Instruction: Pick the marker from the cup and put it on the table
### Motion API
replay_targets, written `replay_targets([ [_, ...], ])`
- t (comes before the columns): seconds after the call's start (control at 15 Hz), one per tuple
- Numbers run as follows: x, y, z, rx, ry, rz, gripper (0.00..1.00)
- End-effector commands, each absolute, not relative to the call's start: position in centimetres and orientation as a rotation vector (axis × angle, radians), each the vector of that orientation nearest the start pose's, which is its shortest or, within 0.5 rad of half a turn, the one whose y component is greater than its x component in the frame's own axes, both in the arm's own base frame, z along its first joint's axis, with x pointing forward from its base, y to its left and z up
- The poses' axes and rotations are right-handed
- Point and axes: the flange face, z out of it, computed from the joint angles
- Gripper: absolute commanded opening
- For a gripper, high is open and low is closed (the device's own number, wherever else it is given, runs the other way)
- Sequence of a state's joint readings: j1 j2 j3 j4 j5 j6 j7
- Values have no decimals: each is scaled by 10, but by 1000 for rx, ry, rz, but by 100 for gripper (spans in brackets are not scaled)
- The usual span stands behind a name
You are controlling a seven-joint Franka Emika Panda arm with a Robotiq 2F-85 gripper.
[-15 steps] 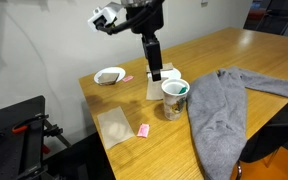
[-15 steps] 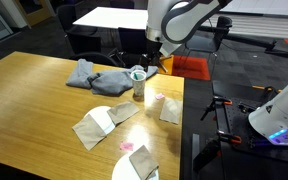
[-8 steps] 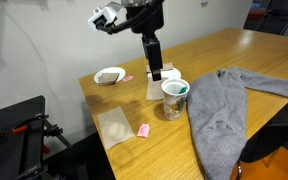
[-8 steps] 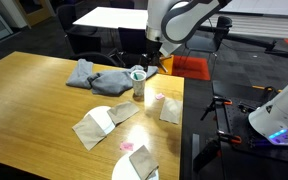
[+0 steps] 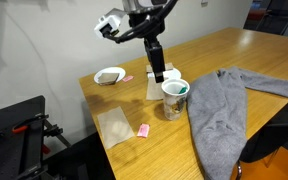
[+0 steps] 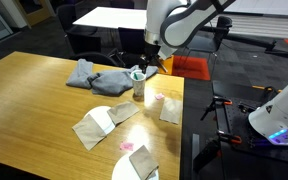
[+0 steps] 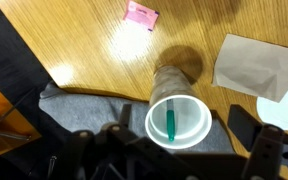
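The white paper cup stands near the edge of the light-brown wooden table, also seen in the other exterior view. In the wrist view I look straight down into the cup. The green marker leans inside it. My gripper is open and empty, with its fingers above the cup's rim. In both exterior views the gripper hangs just above the cup.
A grey cloth lies right beside the cup. A shallow white dish, paper napkins and a small pink packet lie around it. The table edge is close by.
The arm's upper links have tilted slightly. The gripper stays open above the cup, and the marker has not moved.
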State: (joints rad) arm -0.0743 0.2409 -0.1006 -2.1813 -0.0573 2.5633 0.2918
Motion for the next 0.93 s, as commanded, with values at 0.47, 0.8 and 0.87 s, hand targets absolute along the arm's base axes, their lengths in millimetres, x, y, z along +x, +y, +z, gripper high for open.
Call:
replay_targets([
  [0.47,598,-107,264,-3135,598,-318,66],
  [0.8,614,-110,254,-3149,569,-320,48],
  [0.87,616,-110,253,-3150,568,-319,50],
])
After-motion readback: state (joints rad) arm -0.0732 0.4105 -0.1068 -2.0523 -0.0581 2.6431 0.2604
